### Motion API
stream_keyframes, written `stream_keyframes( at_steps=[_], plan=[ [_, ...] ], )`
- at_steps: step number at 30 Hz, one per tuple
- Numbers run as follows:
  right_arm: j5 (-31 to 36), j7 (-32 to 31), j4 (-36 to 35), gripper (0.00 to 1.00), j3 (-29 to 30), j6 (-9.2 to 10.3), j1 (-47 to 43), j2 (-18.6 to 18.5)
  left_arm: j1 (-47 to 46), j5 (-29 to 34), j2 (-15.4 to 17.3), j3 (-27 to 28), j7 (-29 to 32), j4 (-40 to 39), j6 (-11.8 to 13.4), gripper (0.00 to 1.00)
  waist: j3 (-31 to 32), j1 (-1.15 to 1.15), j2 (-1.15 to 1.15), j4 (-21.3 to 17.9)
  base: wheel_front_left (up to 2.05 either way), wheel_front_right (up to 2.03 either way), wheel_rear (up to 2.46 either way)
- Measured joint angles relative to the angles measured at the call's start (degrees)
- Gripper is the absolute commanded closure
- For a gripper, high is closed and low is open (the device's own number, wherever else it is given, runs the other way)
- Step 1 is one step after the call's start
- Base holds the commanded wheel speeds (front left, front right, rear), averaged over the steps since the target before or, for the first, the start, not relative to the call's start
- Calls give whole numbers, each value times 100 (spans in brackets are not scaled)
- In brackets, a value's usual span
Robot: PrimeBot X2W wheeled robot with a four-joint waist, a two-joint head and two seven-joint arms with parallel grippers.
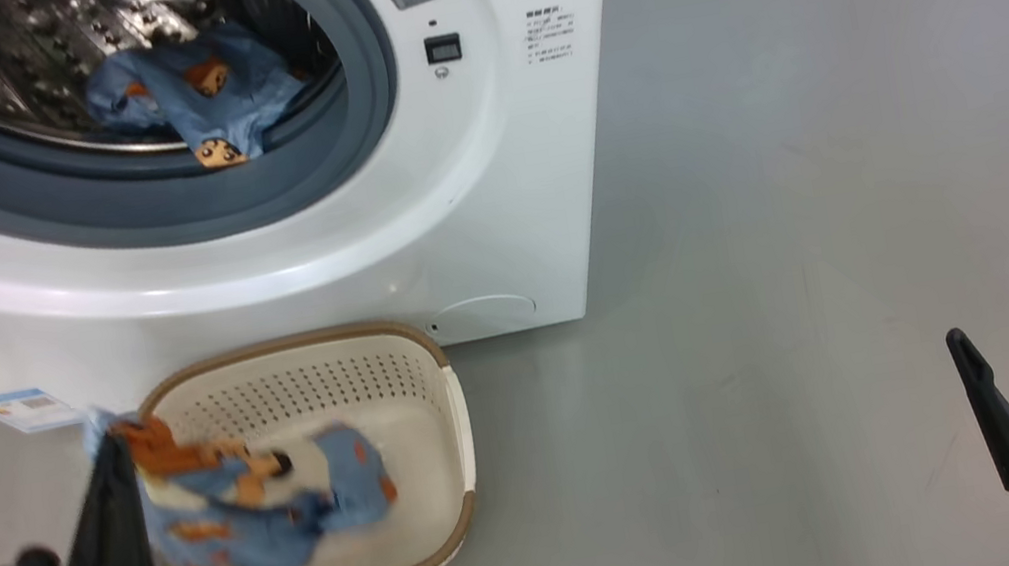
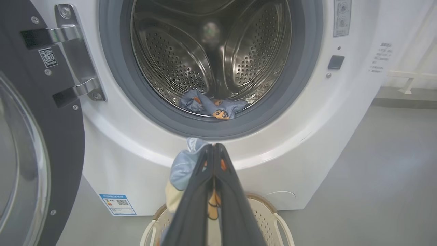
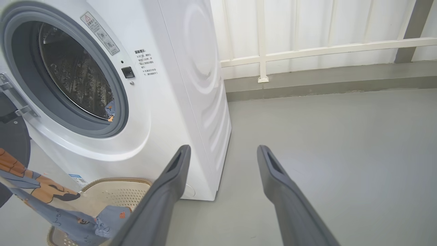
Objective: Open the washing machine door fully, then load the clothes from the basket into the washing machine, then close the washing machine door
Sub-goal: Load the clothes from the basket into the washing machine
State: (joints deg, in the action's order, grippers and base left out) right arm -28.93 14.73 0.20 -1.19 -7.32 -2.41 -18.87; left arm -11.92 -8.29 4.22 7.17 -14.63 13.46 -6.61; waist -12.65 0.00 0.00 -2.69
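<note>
The left gripper (image 1: 114, 448) is pinched tight on the clothes (image 1: 240, 532), its two dark fingers pressed together on the blue bear-print fabric. The fabric hangs down over the basket (image 1: 328, 384). It is blurred, so its lower end may or may not be resting on the basket bottom. At the far left the washing machine door (image 2: 61, 136) is swung open on its hinge. The basket sits on the floor (image 1: 809, 225), right against the front of the washing machine (image 1: 495, 224), just beside the blue label (image 1: 18, 409). Above it, a second bear-print piece (image 1: 200, 88) lies at the front of the drum (image 2: 211, 51), lapping onto the gasket (image 1: 316, 176). Well to the right, the right gripper (image 1: 990, 325) hangs over bare floor, fingers spread wide and holding nothing.
</note>
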Motion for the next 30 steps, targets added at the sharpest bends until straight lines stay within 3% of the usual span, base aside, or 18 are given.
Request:
stream_keyframes(
  at_steps=[8,15,23,30],
  plan=[
    [5,0,-5,0,54,0,-135,27,970,21,-153,18,0,-715,176,100,176,0,0,-59,0,0,0],
    [5,0,-26,0,62,0,-134,63,1003,-122,-170,-49,0,-756,188,100,84,0,0,-108,0,0,0],
    [5,0,-44,0,40,0,-104,113,-68,-64,-163,-92,0,-634,130,100,-193,1,0,-189,0,0,0],
    [4,0,-64,0,13,0,123,142,-1622,87,77,-73,-1,-291,129,100,-518,1,0,-291,0,0,0]
  ],
)
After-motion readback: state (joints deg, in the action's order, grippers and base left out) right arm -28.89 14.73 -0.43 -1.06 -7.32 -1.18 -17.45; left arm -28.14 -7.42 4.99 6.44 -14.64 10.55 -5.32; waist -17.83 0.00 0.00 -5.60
